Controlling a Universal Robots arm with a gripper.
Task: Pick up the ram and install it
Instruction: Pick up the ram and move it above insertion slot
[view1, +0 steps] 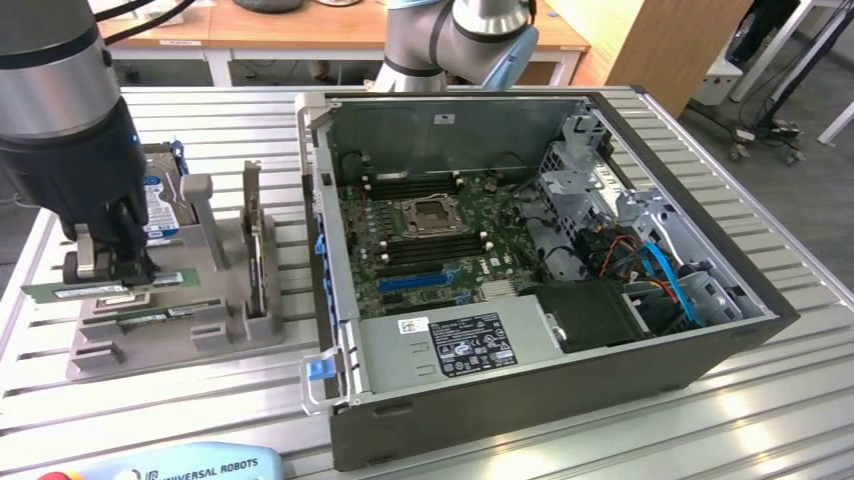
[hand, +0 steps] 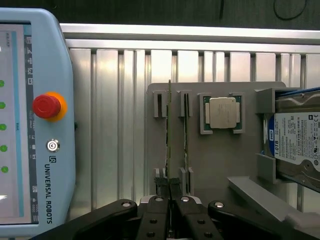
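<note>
The end effector (hand: 170, 202) is closed on the ram (hand: 169, 130), with the stick's thin faces clamped between the two fingers and its top edge facing the wrist. The ram stands on edge over the outer slot of the grey holder (hand: 200, 165). It is lifted well clear of that slot. A second ram stick (hand: 186, 135) sits in the neighbouring slot, parallel to the gripped one and just beside it, untouched. The processor chip (hand: 222, 112) and the hard drive (hand: 295, 145) occupy the further bays of the same holder.

Governing relation: the open computer case (view1: 534, 400) lies on the counter (view1: 774, 420) toward the exterior view's right of the end effector, just beside the holder. Inside it, the motherboard (view1: 400, 270) lies flat. Its memory slots (view1: 427, 186) run in banks on either side of the processor socket (view1: 430, 213). In the exterior view the slots run roughly left to right, and the long axis of the gripped ram runs in nearly the same direction. The stick and the slots are therefore judged close to parallel, separated mainly by a sideways offset across the case wall. The teach pendant (hand: 30, 115) rests on the counter in front of the holder in the exterior view
</note>
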